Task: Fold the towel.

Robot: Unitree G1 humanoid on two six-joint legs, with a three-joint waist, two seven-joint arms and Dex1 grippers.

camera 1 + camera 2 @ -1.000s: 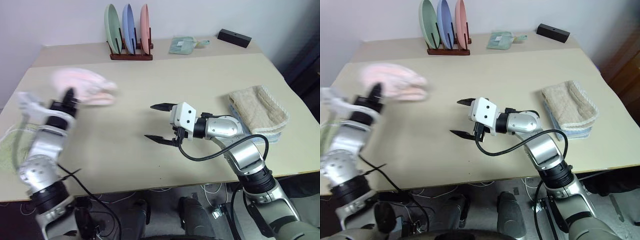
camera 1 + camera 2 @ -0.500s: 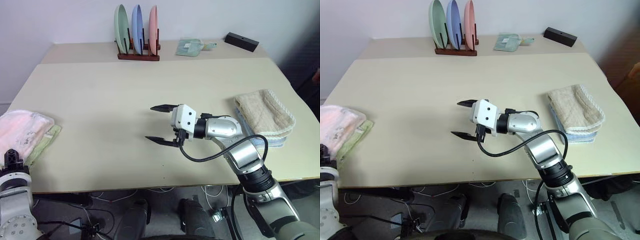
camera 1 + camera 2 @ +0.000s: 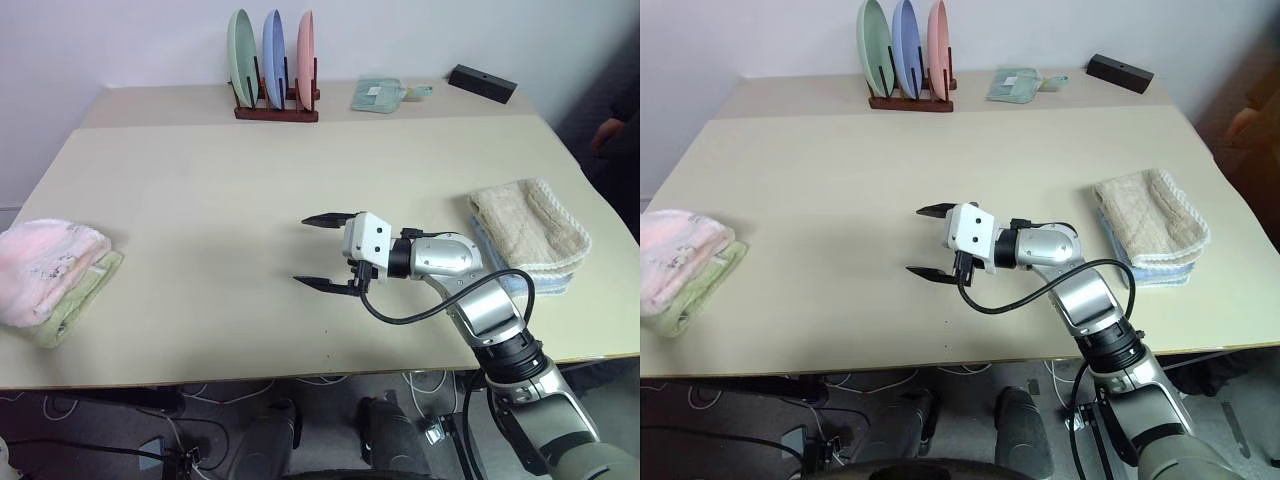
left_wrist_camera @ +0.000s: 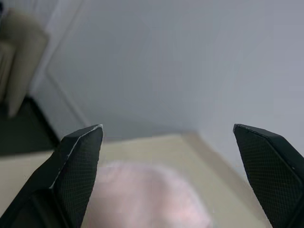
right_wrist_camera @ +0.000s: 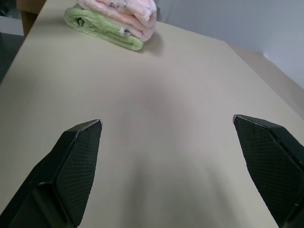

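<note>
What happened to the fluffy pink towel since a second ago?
The left gripper carried the folded pale pink terry towel to the table's left edge, set it on the light green folded towel, let go and pulled away. The right gripper stayed open over the middle.

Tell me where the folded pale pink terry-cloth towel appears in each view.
Left eye view: pale pink terry-cloth towel at the left edge.
Right eye view: left edge.
Left wrist view: blurred, low, between the fingers.
Right wrist view: top.
Shared landmark: the light green folded towel beneath it.
</note>
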